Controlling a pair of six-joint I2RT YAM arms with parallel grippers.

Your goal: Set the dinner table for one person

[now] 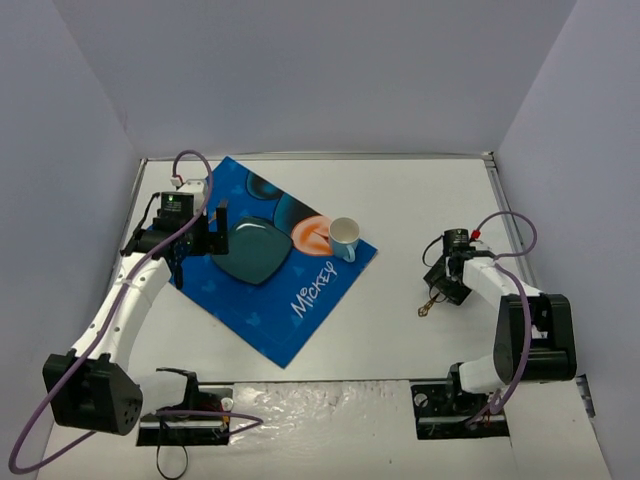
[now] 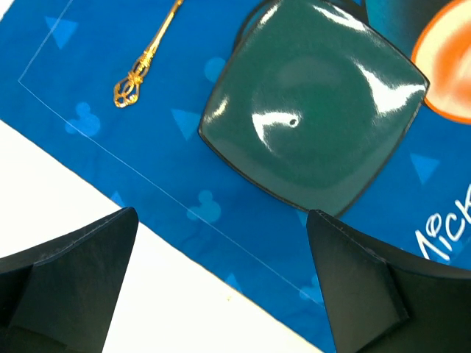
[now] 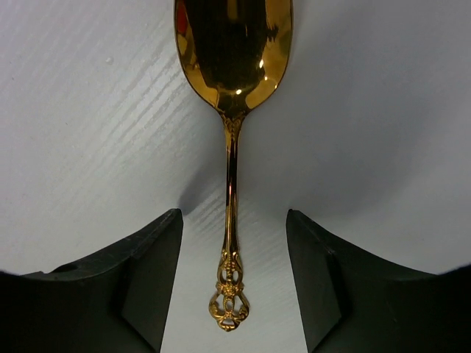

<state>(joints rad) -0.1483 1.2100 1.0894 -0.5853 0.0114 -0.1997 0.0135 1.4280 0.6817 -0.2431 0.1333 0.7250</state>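
Observation:
On the white dinner table (image 1: 420, 200) lies a blue Mickey placemat (image 1: 300, 300) carrying a dark green square plate (image 1: 250, 252) and a white-and-blue cup (image 1: 344, 237). My left gripper (image 1: 207, 232) hovers open at the plate's left side. In the left wrist view it (image 2: 221, 287) is over the placemat's edge (image 2: 169, 184), with the plate (image 2: 316, 110) ahead and an ornate gold utensil handle (image 2: 147, 59) on the mat. My right gripper (image 1: 440, 292) is low over a gold spoon (image 1: 427, 308) on the bare table. Its fingers (image 3: 154, 279) straddle the spoon's handle (image 3: 230, 220) without touching it.
Grey walls enclose the table on three sides, and thin metal rails (image 1: 500, 190) run along its edges. Both arm bases (image 1: 460, 400) are bolted at the near edge, with purple cables looping beside them.

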